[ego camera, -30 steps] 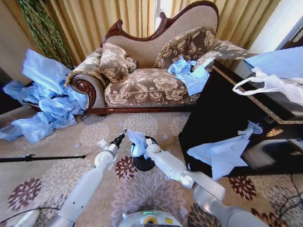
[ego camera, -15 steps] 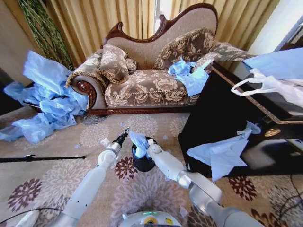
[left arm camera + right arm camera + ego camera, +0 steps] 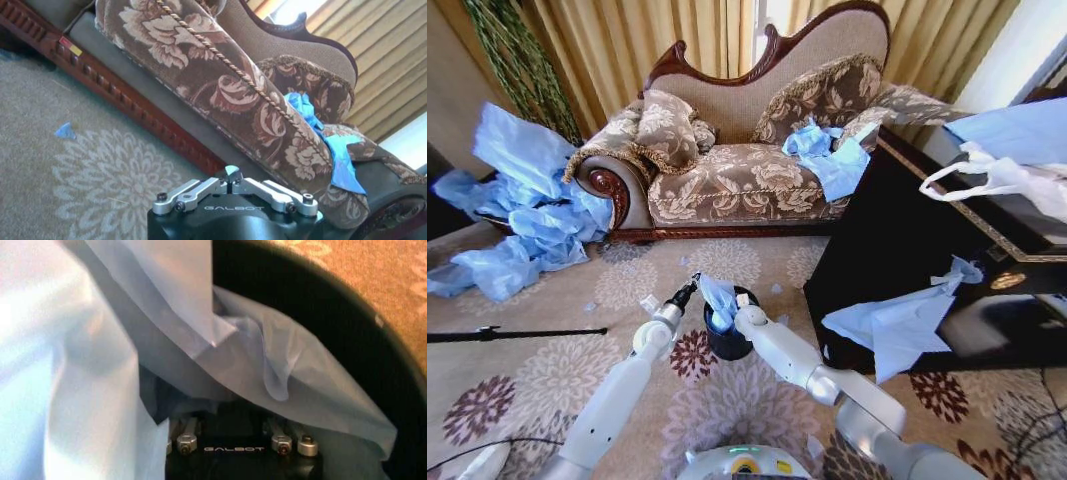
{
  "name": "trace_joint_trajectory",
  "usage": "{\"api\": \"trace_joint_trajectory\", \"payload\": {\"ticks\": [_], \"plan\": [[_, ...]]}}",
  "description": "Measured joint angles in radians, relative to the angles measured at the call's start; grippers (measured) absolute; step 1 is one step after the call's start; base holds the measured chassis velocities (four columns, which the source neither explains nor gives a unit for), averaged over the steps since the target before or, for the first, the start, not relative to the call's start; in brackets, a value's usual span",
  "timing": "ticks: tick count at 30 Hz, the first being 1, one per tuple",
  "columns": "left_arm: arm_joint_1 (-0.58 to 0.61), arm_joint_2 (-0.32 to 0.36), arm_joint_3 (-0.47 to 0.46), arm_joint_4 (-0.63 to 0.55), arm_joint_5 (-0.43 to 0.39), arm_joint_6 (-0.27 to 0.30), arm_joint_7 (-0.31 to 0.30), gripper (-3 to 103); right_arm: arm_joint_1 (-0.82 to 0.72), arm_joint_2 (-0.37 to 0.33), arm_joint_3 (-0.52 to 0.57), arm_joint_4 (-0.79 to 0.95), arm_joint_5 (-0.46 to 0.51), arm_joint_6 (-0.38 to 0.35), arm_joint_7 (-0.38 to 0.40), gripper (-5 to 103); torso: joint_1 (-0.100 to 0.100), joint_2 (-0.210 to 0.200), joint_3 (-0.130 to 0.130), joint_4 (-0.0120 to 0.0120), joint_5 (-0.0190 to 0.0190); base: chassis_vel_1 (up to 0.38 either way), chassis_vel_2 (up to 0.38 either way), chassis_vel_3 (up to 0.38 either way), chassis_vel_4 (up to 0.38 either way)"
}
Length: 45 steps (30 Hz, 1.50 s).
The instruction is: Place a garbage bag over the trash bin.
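The right gripper (image 3: 724,312), fingers buried under the bag (image 3: 718,298) so I couldn't tell their grip, pushed blue film into the bin (image 3: 728,342) on the carpet; spreading it over the rim looked wise, while the left gripper (image 3: 689,286), closed on a small scrap of film, hung beside it.

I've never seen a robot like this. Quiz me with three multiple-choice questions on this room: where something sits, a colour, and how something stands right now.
1. Where is the trash bin?
A on the sofa
B on the carpet between the arms
C on the dark cabinet

2. What colour is the garbage bag?
A light blue
B red
C yellow

3. How is the left end effector?
A shut, beside the bin
B wide open
C gripping a cushion

Answers: 1 B, it stands on the carpet. 2 A, light-blue plastic drapes into the bin. 3 A, its fingers are shut on a small scrap of film.
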Motion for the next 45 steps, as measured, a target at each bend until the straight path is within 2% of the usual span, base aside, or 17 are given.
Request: {"api": "trace_joint_trajectory", "payload": {"ticks": [2, 4, 7, 8, 13, 15, 16, 23, 28, 39, 43, 45], "plan": [[0.000, 0.002, 0.000, -0.001, 0.003, 0.000, 0.002, 0, 0.006, -0.008, -0.009, 0.033, 0.024, -0.010, 0.020, 54, 0.000, 0.000, 0.000, 0.0002, 0.0000, 0.000, 0.000, 0.000, 0.000], [0.001, 0.004, 0.000, -0.002, 0.004, -0.001, 0.004, 0, 0.009, -0.014, -0.016, 0.052, 0.042, -0.014, 0.036, 54, 0.000, 0.000, 0.000, 0.0002, 0.0000, 0.000, 0.000, 0.000, 0.000], [0.002, 0.010, 0.000, -0.002, 0.011, -0.002, 0.014, 0, 0.020, -0.047, -0.049, 0.140, 0.131, -0.035, 0.106, 71, 0.000, 0.001, 0.000, 0.0001, 0.0000, 0.000, 0.000, 0.000, 0.000], [0.002, 0.010, 0.000, -0.002, 0.011, -0.002, 0.014, 0, 0.020, -0.047, -0.049, 0.140, 0.131, -0.035, 0.106, 71, 0.000, 0.001, 0.000, 0.0001, 0.0000, 0.000, 0.000, 0.000, 0.000], [0.009, 0.023, -0.005, -0.008, 0.016, -0.006, 0.028, 0, 0.026, -0.094, -0.079, 0.267, 0.238, -0.042, 0.206, 91, 0.000, 0.001, 0.000, 0.0000, 0.0000, 0.000, 0.000, 0.000, 0.000], [0.010, 0.025, -0.005, -0.009, 0.016, -0.006, 0.029, 0, 0.026, -0.098, -0.079, 0.282, 0.249, -0.042, 0.217, 91, 0.000, 0.001, 0.000, 0.0000, 0.0000, 0.000, 0.000, 0.000, 0.000], [0.010, 0.028, -0.005, -0.009, 0.016, -0.006, 0.031, 0, 0.028, -0.103, -0.082, 0.306, 0.267, -0.042, 0.236, 99, 0.000, 0.001, 0.000, 0.0001, 0.0000, 0.000, 0.000, 0.000, 0.000], [0.004, 0.043, -0.004, -0.015, 0.016, -0.010, 0.037, 0, 0.038, -0.127, -0.112, 0.440, 0.411, -0.040, 0.361, 100, 0.000, 0.001, 0.000, 0.0002, -0.0001, 0.000, 0.000, 0.000, 0.000], [0.007, 0.057, -0.009, -0.021, 0.018, -0.014, 0.045, 0, 0.043, -0.140, -0.130, 0.536, 0.473, -0.035, 0.430, 100, 0.000, 0.001, 0.000, 0.0000, -0.0001, 0.000, 0.000, 0.000, 0.000], [0.019, 0.090, -0.034, -0.046, 0.022, -0.028, 0.055, 0, 0.077, -0.162, -0.144, 0.636, 0.460, -0.022, 0.478, 100, 0.000, 0.001, 0.000, 0.0002, 0.0000, 0.000, 0.000, 0.000, 0.000], [0.025, 0.111, -0.046, -0.075, 0.028, -0.033, 0.064, 0, 0.079, -0.195, -0.140, 0.661, 0.426, -0.017, 0.475, 100, 0.000, 0.001, 0.000, 0.0000, 0.0000, 0.000, 0.000, 0.000, 0.000], [0.025, 0.125, -0.048, -0.088, 0.028, -0.034, 0.069, 0, 0.071, -0.221, -0.139, 0.677, 0.369, -0.012, 0.455, 100, 0.000, 0.001, 0.000, 0.0000, 0.0002, 0.000, 0.000, 0.000, 0.000]]}}
